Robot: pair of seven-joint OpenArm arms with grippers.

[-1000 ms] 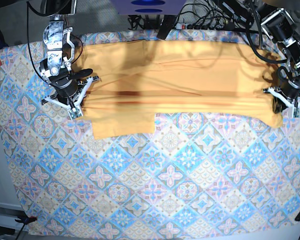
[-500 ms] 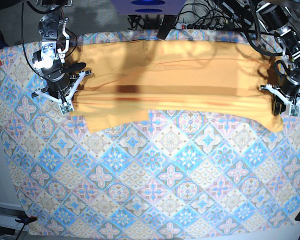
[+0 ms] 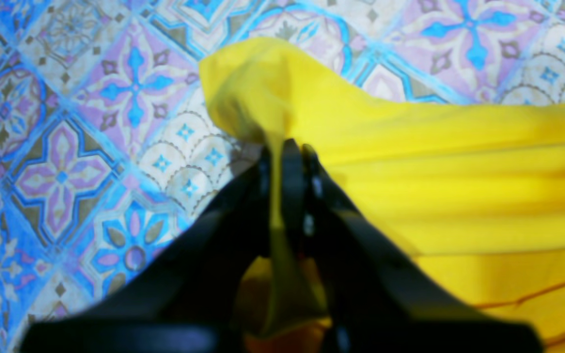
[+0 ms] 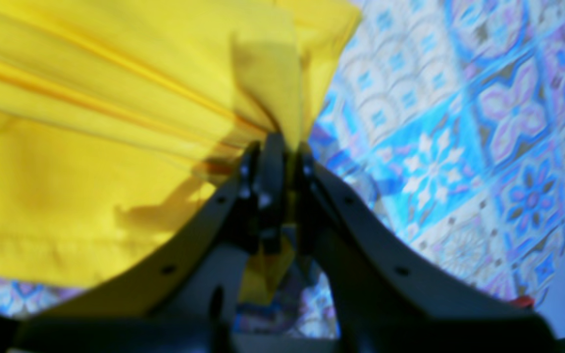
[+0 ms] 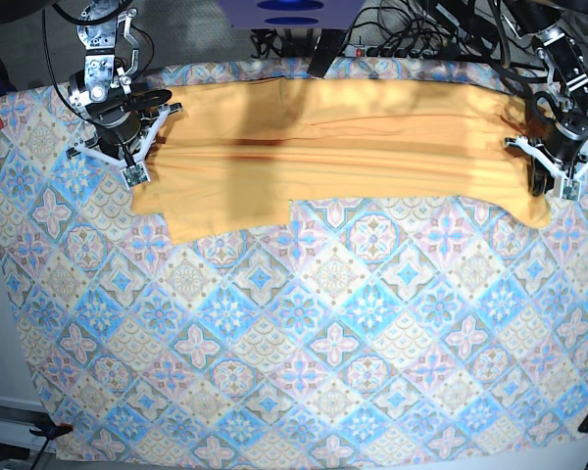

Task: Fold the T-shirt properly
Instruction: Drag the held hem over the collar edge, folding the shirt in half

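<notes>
T-shirt (image 5: 343,142) stretched left-right across far part of tablecloth (image 5: 304,362), long axis sideways, sleeve flap hanging toward near-left. Near half of cloth open. Right gripper (image 4: 282,147) and left gripper (image 3: 285,152) each pinched closed on a fabric end; only wrist views show the pinched cloth, base view shows full span

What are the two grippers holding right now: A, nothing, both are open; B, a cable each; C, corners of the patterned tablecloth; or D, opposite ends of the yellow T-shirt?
D: the left gripper and right gripper are each shut on bunched fabric of the T-shirt, stretched across the tablecloth.
</notes>
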